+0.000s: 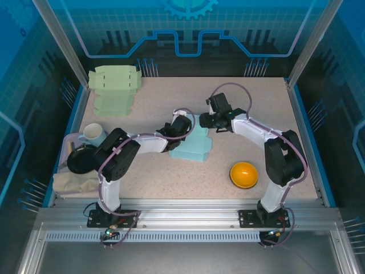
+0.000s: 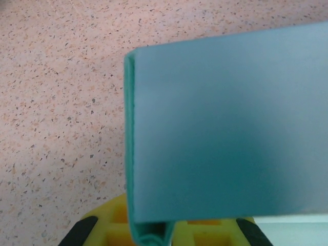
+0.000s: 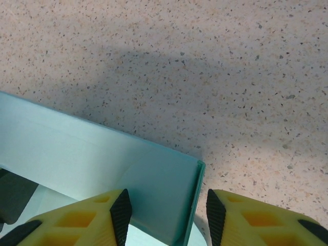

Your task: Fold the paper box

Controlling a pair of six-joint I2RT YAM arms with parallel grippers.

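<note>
The paper box (image 1: 193, 149) lies mid-desk (image 1: 256, 108), in the wall-folding step. The left gripper (image 2: 163, 233) has its jaws clamped on a doubled wall. The right gripper (image 3: 164, 215) has wide jaws straddling a wall end. Next, probably, the right closes and creases that corner.

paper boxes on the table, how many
2: blue box at centre; green box in the far-left corner. Stacked ones may be hidden.

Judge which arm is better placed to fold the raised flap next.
Probably right: on the paper box, the open right gripper straddles a flap edge; the left gripper clamps a fold.
</note>
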